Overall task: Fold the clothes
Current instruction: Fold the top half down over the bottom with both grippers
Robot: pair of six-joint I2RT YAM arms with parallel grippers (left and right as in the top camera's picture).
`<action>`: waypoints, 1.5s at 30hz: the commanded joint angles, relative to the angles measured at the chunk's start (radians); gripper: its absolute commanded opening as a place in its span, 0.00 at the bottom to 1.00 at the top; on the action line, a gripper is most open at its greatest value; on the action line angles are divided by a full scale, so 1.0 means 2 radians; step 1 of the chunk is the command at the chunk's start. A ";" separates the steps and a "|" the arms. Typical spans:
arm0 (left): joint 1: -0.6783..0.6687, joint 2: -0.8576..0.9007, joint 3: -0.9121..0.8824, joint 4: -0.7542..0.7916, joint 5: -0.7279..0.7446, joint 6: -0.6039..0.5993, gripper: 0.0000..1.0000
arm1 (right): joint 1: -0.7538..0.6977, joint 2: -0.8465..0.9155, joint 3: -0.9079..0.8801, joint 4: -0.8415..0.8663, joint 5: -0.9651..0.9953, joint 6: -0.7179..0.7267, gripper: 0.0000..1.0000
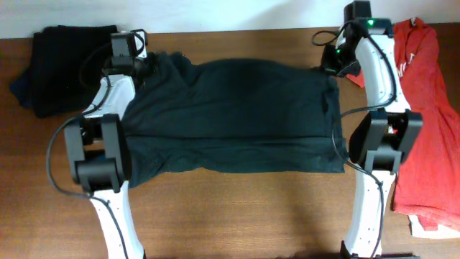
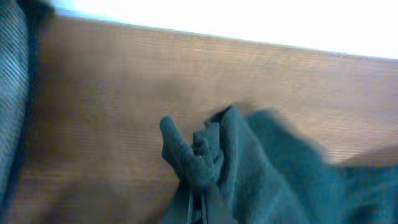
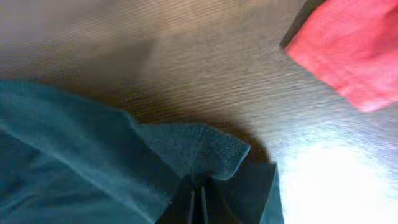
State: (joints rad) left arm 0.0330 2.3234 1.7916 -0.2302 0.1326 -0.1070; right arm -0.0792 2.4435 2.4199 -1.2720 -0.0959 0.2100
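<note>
left end effector (image 2: 199, 211) pinching bunched corner of dark T-shirt (image 1: 237, 115), mostly cut off by frame, right end effector (image 3: 198, 204) likewise

A dark shirt (image 1: 237, 115) lies spread wide across the middle of the wooden table (image 1: 237, 216), with a long crease running side to side low down. The left gripper (image 1: 147, 66) is down at its far left corner and the right gripper (image 1: 333, 66) at its far right corner. A black garment (image 1: 61, 68) lies at the table's far left. A red shirt (image 1: 424, 129) with white lettering lies along the right side.
</note>
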 commanded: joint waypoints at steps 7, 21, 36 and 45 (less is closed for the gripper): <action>0.018 -0.170 0.003 -0.247 -0.072 -0.003 0.01 | -0.051 -0.058 0.016 -0.088 0.001 0.004 0.04; 0.067 -0.169 0.001 -0.544 -0.104 -0.007 0.01 | -0.076 -0.085 0.004 -0.214 -0.034 -0.076 0.04; 0.082 -0.169 -0.038 -0.637 -0.177 -0.056 0.55 | -0.081 -0.169 -0.223 -0.152 0.047 -0.075 0.60; -0.040 -0.169 -0.023 -0.547 -0.043 -0.020 0.00 | -0.075 -0.169 -0.223 -0.149 -0.014 -0.075 0.27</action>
State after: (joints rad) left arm 0.0792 2.0098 1.7298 -1.3659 -0.0475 -0.1795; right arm -0.2409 2.1235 1.9770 -1.5742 -0.0719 0.0540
